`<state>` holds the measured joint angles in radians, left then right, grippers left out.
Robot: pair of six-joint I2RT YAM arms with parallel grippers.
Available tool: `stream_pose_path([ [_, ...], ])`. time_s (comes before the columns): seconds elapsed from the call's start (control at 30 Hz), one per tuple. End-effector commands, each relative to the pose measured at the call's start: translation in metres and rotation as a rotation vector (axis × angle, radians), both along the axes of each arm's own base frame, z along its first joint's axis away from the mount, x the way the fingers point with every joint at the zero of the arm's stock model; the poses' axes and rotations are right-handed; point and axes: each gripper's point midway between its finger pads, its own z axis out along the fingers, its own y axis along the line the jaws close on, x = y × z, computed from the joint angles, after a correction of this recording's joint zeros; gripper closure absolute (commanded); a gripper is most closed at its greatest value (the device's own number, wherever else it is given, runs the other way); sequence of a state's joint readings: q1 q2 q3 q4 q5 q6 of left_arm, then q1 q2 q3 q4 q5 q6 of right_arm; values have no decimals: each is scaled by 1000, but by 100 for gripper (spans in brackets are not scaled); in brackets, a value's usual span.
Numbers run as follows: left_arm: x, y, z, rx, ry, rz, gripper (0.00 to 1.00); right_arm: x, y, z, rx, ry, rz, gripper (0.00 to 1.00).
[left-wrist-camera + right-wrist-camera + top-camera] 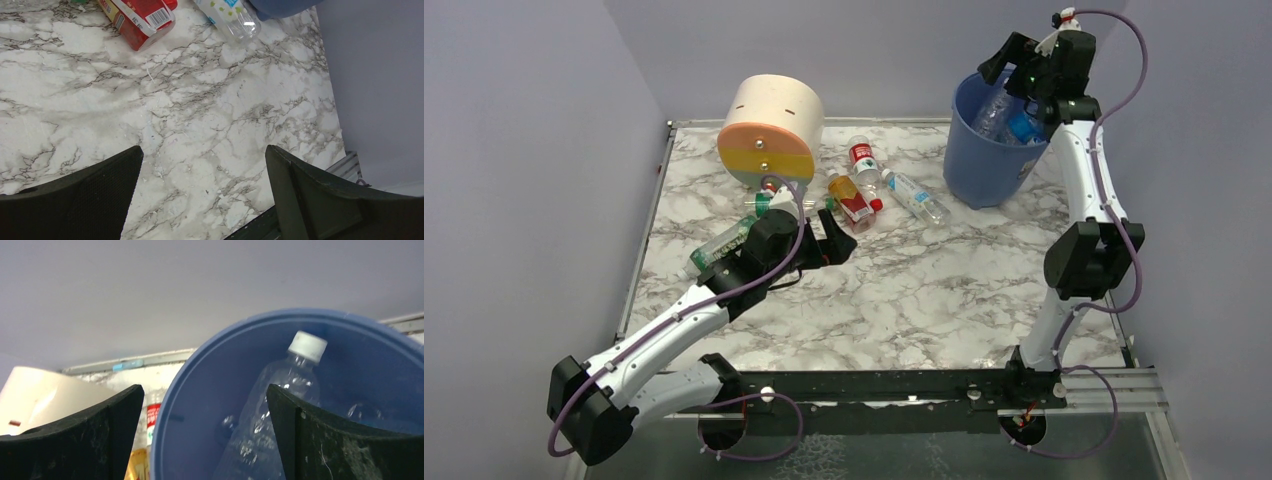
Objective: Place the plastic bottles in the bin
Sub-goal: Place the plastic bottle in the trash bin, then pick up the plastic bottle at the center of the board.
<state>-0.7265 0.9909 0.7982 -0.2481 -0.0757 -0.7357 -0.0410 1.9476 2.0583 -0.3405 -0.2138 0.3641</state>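
Right gripper [1014, 62] spread wide above bin [980, 172], nothing between fingers; I judge drop done. Left gripper [836, 240] spread, empty, low over table [904, 300], just beside red-label bottle [857, 206]. I'd lift right arm straight up clear of rim and set left across bottle's middle. Right wrist shows white-capped bottle [280, 390] leaning inside bin; overhead gripper partly hides it.

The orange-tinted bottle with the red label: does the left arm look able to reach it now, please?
Probably yes: the left pincer stands open just short of the orange-tinted bottle, with only bare table between them.
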Motion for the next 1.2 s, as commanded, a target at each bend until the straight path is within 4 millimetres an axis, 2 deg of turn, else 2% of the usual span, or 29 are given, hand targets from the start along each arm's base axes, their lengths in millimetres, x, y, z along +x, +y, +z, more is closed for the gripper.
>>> stream_pose_path([
  [0.0,-2,3,5,-8,-23,-6,1,-39,38,34,19,-66,148,4],
  [0.07,-2,4,6,-6,-30,-3,1,-53,60,37,-27,-73,202,4],
  [0.2,1,2,6,3,-35,-8,1,-79,107,24,-107,-42,301,4],
  [0.37,4,-4,5,-4,-41,-23,1,-111,150,-6,-193,-14,401,4],
  [0.43,4,-6,4,-10,-40,-29,1,-120,160,-26,-225,12,427,5],
  [0.53,4,-9,2,-28,-39,-38,1,-124,164,-59,-255,64,435,5],
  [0.6,3,-12,-2,-35,-30,-45,1,-123,163,-74,-275,93,428,5],
  [0.8,3,-20,-14,-62,1,-60,1,-128,174,-88,-284,85,487,6],
  [0.9,1,-21,-17,-85,12,-59,1,-123,175,-106,-339,120,469,6],
  [1.17,-12,-29,-9,-188,-23,-119,1,-115,176,-159,-496,184,369,4],
])
